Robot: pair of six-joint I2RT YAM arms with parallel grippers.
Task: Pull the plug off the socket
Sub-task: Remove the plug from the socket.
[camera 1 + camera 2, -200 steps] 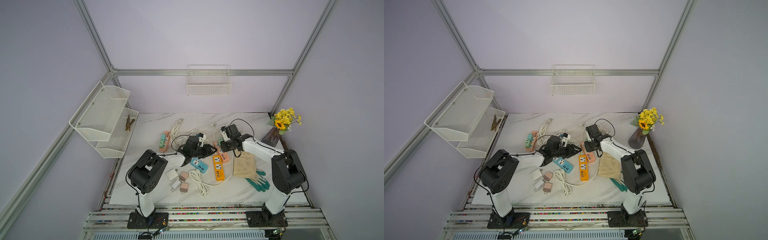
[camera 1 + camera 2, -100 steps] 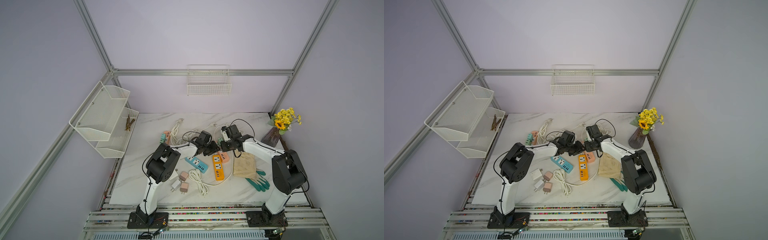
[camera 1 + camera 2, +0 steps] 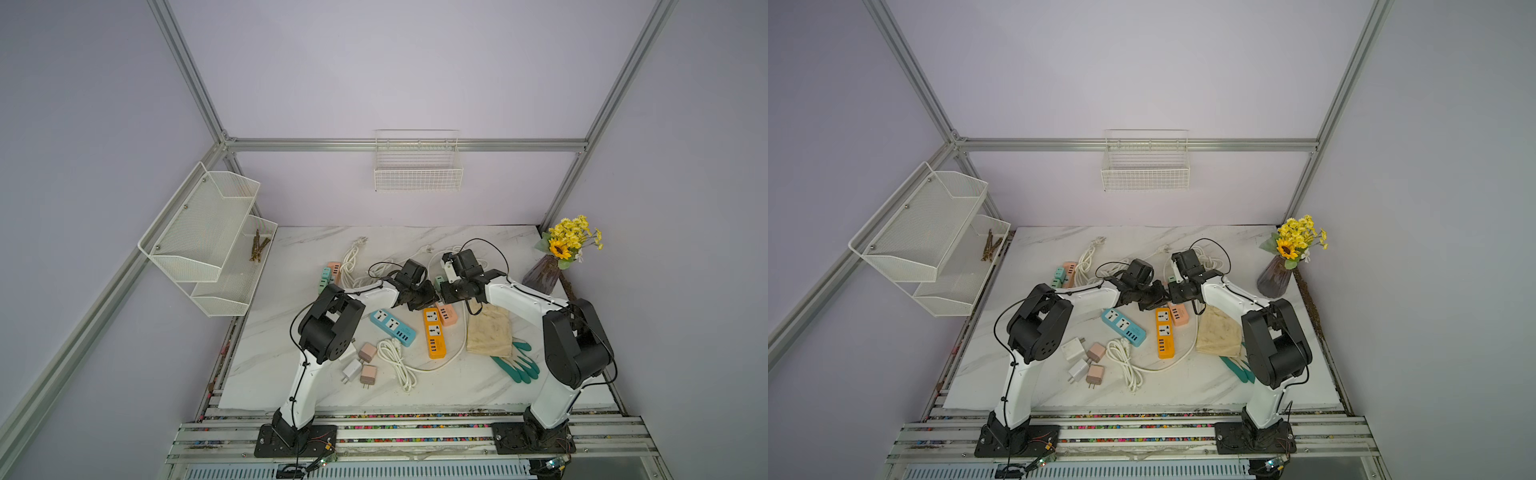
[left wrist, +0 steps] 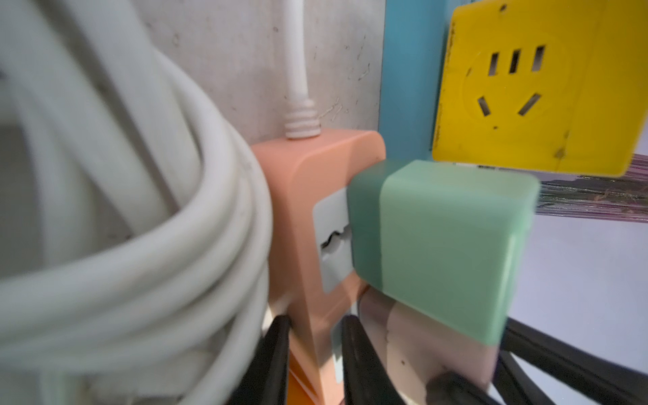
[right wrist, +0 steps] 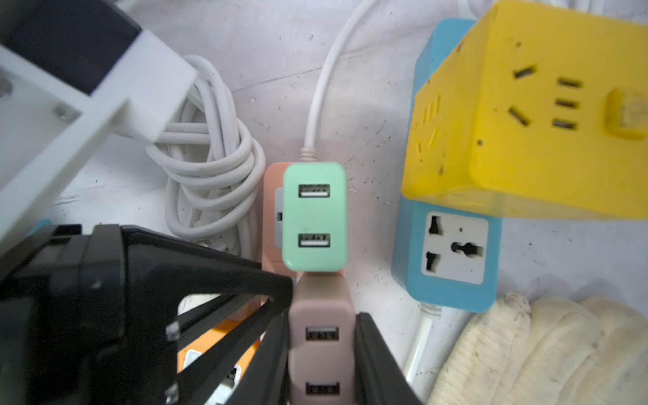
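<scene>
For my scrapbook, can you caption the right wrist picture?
Right gripper shut on the pink charger, beside the green charger on the peach power strip.

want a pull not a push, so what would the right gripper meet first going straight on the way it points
The right gripper is shut on the pink charger, so straight on would likely press that into the peach power strip under it. The green charger sits just beyond; depth is unclear.

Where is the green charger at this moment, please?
In the right wrist view the green charger stands plugged into the pink power strip, beside the pink charger, between the coiled white cable and the blue power strip.
</scene>
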